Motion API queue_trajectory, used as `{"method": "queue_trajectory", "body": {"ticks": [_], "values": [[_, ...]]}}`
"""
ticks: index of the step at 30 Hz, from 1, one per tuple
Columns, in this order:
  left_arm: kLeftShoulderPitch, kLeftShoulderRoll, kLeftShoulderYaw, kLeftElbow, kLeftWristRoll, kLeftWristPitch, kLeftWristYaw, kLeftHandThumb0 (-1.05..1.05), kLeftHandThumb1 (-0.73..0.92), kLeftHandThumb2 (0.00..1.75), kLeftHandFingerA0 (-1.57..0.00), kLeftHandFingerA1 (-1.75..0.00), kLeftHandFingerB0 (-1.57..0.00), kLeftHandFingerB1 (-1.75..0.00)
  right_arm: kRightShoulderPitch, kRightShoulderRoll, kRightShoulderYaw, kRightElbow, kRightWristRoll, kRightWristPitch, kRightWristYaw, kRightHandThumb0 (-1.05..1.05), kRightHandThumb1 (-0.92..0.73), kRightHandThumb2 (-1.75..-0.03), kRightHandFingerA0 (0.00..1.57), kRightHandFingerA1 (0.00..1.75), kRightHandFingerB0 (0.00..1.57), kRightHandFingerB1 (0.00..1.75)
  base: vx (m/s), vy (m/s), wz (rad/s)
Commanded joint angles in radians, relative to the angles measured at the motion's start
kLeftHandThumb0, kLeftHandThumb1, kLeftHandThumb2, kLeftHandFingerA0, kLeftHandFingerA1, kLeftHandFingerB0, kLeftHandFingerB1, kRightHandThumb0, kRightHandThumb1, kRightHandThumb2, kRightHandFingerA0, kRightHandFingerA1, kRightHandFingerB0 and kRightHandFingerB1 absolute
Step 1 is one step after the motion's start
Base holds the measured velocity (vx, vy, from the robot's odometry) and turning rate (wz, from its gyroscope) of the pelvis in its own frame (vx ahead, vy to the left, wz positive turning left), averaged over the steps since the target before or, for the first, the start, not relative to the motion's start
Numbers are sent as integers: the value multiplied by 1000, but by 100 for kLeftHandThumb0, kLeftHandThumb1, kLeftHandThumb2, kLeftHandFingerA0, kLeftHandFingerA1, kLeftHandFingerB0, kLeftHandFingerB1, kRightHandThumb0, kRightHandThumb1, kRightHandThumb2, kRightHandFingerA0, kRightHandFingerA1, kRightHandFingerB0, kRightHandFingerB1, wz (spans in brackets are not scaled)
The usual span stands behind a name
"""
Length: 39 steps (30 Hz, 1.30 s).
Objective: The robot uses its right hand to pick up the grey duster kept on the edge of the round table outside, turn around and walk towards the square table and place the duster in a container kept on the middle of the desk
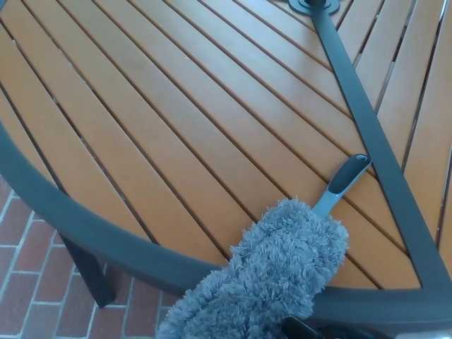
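The grey duster [279, 272] lies on the near edge of the round table [106, 240], a table of orange slats in a dark frame. Its fluffy head hangs over the rim toward the lower left. Its short grey and black handle [342, 182] points up and to the right, resting on the slats. A small black part of my right hand [302, 329] shows at the bottom edge, right against the fluffy head. It is open and does not hold the duster yet. My left hand is out of the picture.
A dark crossbar [367, 134] runs from the table's centre hub [313, 6] to the rim on the right. A dark table leg [88, 272] stands on the red brick paving [28, 296] at the lower left.
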Motion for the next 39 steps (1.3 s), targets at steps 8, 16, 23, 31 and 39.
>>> {"method": "queue_trajectory", "body": {"ticks": [8,16,23,31,39], "values": [[-1,-3,0,10,-25,-94,9,-3,53,103,-99,-96,-89,-69,88,26,-141,-81,-70,214,-88,-53,-28,-91,9,62,0,56,0,0,0],[3,-5,-7,9,-26,-96,13,-3,52,106,-98,-95,-89,-70,164,53,-169,-108,-67,234,-52,-80,-58,-58,4,65,2,55,0,0,0],[6,-10,-16,4,-26,-98,18,-3,51,108,-98,-95,-90,-69,163,211,-120,-72,-99,122,-81,-88,-47,-91,0,51,0,43,0,0,0],[8,-15,-18,6,-32,-100,13,-1,49,111,-101,-100,-83,-84,123,341,-115,19,-135,17,-78,-87,-47,-91,0,50,0,42,0,0,0],[13,-22,-20,9,-31,-118,8,1,48,112,-100,-99,-82,-83,91,378,-118,129,-188,-165,-68,-90,-51,-95,0,49,0,43,0,0,0]]}}
